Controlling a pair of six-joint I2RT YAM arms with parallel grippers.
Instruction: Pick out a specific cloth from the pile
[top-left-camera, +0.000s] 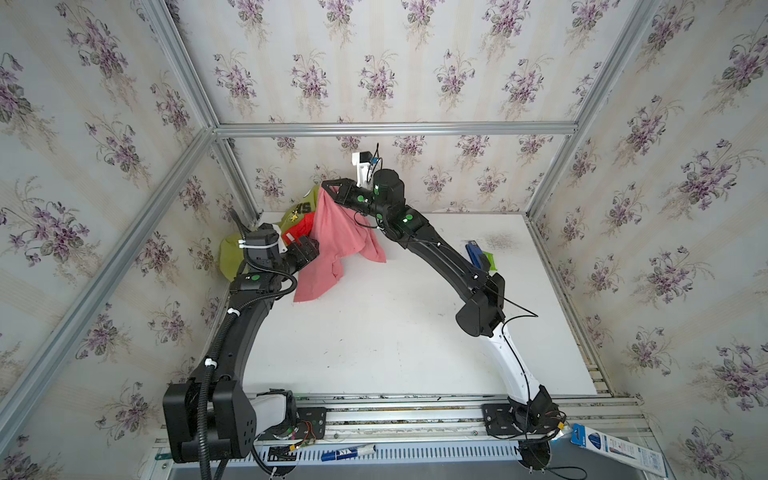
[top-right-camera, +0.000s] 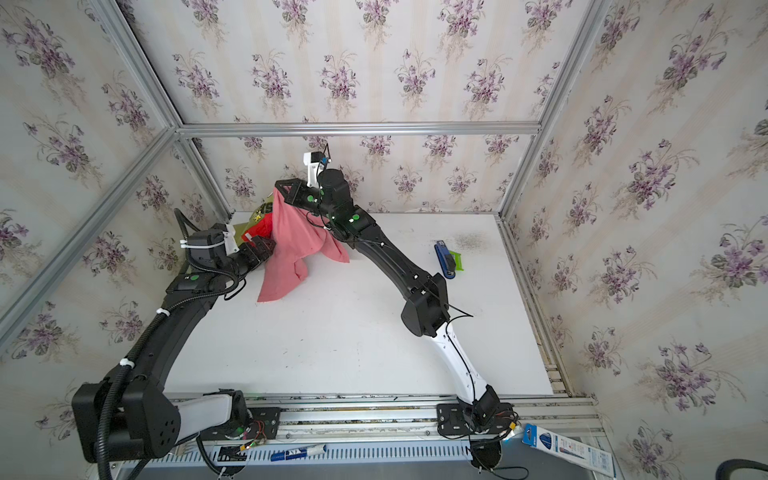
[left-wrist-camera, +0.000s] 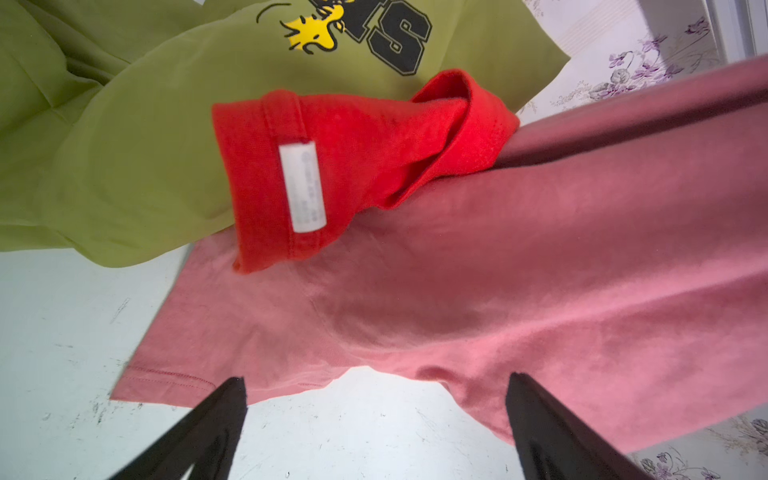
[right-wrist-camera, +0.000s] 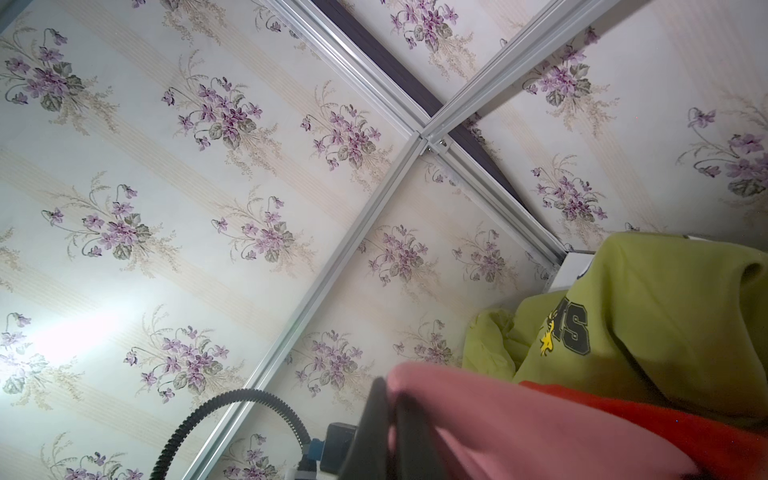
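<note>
The salmon-pink cloth (top-left-camera: 340, 245) (top-right-camera: 295, 245) hangs from my right gripper (top-left-camera: 328, 190) (top-right-camera: 281, 192), which is shut on its top edge above the table's back left corner. Its lower end drapes onto the table. In the right wrist view the shut jaws (right-wrist-camera: 390, 392) pinch the pink cloth (right-wrist-camera: 519, 424). Behind it lies the pile: an olive-green printed shirt (top-left-camera: 297, 210) (left-wrist-camera: 145, 145) with a bright red cloth (top-left-camera: 300, 231) (left-wrist-camera: 353, 158) on top. My left gripper (top-left-camera: 309, 249) (left-wrist-camera: 376, 380) stands open and empty, low beside the cloth's (left-wrist-camera: 498, 270) left edge.
The white table (top-left-camera: 395, 332) has a blue stapler-like tool (top-left-camera: 476, 253) and a green item (top-left-camera: 492, 262) at the back right. Aluminium frame posts (top-left-camera: 239, 183) and wallpapered walls close in the pile's corner. A blue marker (top-left-camera: 349, 451) lies on the front rail.
</note>
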